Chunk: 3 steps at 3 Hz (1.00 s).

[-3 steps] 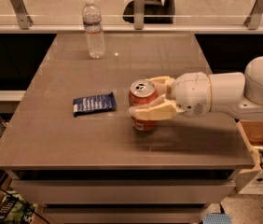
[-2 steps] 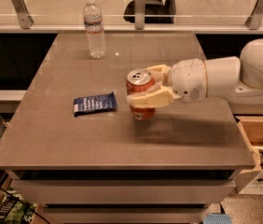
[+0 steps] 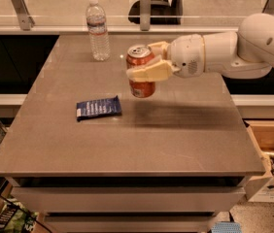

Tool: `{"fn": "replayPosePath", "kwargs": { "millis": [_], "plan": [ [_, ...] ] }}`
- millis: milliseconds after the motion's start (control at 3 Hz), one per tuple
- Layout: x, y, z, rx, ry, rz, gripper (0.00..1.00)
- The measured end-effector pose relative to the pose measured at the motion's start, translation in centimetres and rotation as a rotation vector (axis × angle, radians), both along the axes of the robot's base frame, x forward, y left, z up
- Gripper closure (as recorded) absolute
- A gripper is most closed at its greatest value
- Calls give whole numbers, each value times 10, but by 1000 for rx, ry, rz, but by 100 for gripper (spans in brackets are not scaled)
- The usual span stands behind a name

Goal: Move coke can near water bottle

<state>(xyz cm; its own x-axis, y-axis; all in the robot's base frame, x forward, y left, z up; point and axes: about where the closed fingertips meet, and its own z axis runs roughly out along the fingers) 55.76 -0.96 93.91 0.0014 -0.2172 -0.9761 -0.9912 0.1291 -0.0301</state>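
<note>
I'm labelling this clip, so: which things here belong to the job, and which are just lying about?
Job: coke can, gripped in the claw above the table; bottle, upright at the far left.
Lying about: blue packet, flat on the table; cardboard box, right of it.

One cam only, set high at the front of the grey-brown rectangular table. It looks down and fwd across the top to the glass railing behind. Mid-range (whole tabletop fits, front edge incl.). The cream two-finger gripper sits just above centre frame, clamped on the orange-red metal coke can. The tall clear plastic water bottle stands left of and beyond it.
</note>
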Motion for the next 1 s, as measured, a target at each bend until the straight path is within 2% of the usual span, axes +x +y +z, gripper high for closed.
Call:
{"fn": "replayPosePath", "kwargs": {
  "millis": [667, 1000],
  "plan": [
    [53, -2, 23, 73, -58, -83, 100],
    [87, -4, 37, 70, -81, -133, 100]
  ]
}}
